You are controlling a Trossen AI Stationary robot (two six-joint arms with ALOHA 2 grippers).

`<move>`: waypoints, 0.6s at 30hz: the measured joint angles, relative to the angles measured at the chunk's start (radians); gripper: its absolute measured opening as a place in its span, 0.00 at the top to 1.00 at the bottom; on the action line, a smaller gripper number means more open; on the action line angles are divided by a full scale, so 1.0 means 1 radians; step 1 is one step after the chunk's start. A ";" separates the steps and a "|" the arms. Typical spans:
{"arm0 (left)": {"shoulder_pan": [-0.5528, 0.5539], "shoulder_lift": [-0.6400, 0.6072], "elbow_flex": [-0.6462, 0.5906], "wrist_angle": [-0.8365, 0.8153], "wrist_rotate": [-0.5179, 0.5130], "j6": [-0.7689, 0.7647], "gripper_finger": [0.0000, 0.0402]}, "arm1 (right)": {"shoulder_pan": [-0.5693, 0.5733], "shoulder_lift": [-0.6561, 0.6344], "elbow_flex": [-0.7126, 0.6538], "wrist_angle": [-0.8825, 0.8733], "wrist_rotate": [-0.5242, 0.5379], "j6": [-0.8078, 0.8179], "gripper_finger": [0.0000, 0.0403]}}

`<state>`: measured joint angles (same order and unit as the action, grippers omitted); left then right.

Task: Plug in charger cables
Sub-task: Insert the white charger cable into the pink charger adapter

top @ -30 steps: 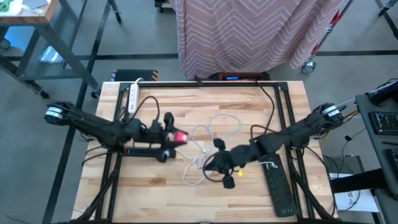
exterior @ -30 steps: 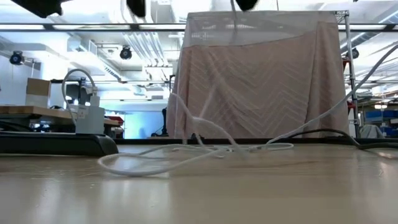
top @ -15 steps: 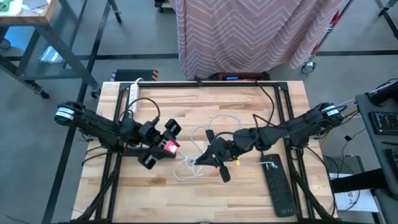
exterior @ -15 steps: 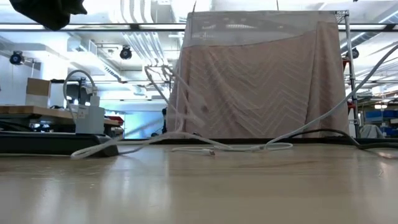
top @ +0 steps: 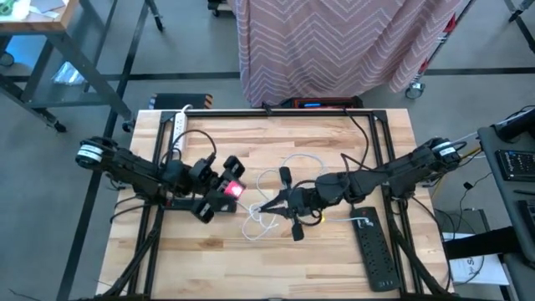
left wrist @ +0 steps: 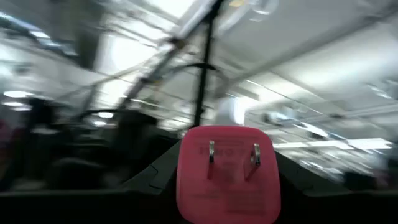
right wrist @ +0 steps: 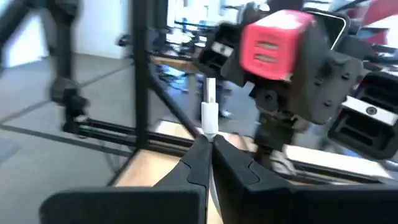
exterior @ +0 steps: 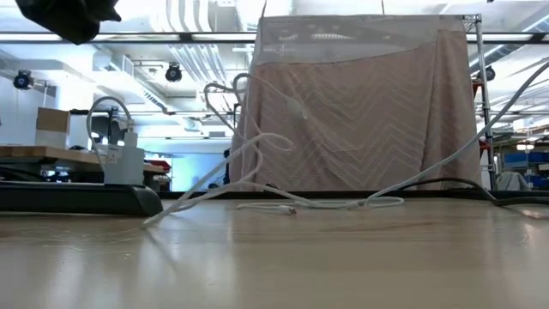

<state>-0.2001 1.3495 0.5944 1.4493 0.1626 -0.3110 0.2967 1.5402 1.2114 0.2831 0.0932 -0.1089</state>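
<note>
We see a red-pink plug block (left wrist: 226, 173) filling the lower middle of the left wrist view, its two metal prongs (left wrist: 212, 151) pointing toward us and standing side by side on its flat face. The left gripper (left wrist: 225, 186) clamps it, with a dark finger (left wrist: 155, 175) touching each side of the block. Behind the block rise a thin dark pole (left wrist: 203, 68) and a blurred bright ceiling (left wrist: 323, 56)

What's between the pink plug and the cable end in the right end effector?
Loops of white cable. In the high view they separate the pink plug, held by the left end effector, from the cable end in the right end effector.
</note>
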 joint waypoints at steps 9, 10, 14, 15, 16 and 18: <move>-0.003 0.016 0.000 -0.123 -0.449 -0.014 0.66 | 0.021 0.000 0.000 -0.196 0.752 -0.138 1.00; -0.003 0.019 0.000 -0.134 -0.498 -0.015 0.66 | 0.018 0.000 0.000 -0.227 0.800 -0.122 1.00; -0.003 0.042 0.000 -0.187 -0.752 -0.076 0.66 | 0.000 0.000 0.000 -0.303 0.826 -0.068 1.00; -0.003 0.051 0.000 -0.194 -0.791 -0.095 0.66 | -0.004 0.000 -0.001 -0.313 0.826 -0.068 1.00; -0.001 0.062 0.000 -0.195 -0.817 -0.115 0.65 | -0.008 0.000 -0.002 -0.317 0.825 -0.071 1.00; 0.002 0.085 0.001 -0.195 -0.853 -0.157 0.65 | -0.019 0.000 -0.003 -0.329 0.824 -0.075 1.00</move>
<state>-0.1983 1.4341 0.5957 1.2547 -0.6908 -0.4684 0.2775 1.5402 1.2088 -0.0457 0.9176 -0.1841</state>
